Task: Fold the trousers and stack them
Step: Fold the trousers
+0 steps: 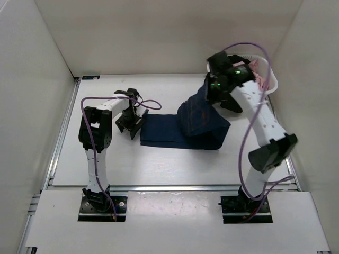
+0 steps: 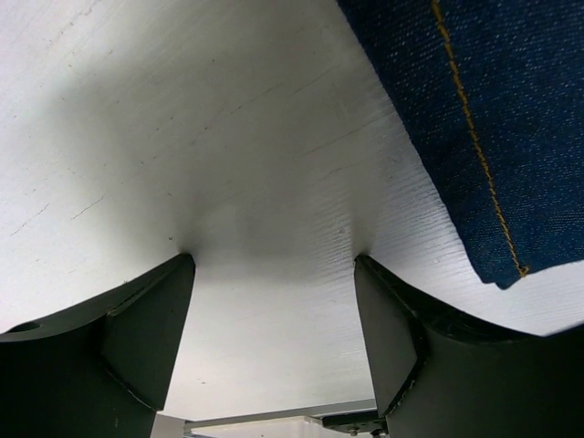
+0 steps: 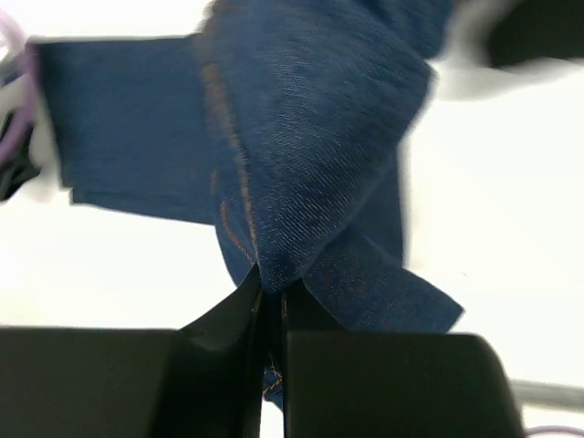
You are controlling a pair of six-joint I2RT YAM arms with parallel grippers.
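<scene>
Trousers point(image 1: 183, 132) lie on the bench point(image 1: 106, 164), one end raised. My left claw point(image 2: 274, 260) stands wide and empty just beside the flat hem. Farther off, my right claw point(image 3: 271, 292) is pinched tight on lifted denim. The wrist views show orange stitching.

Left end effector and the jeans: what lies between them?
Nothing but bare white table; the left wrist view shows it between the open left end effector and the jeans.

White table point(image 1: 175, 166), faintly scratched in the left wrist view. The trousers point(image 1: 169, 132) lie straight on it, folded flat, one end lifted clear of the surface. Past the trousers, off to their right, a white basket point(image 1: 274, 84) sits at the far corner.
</scene>
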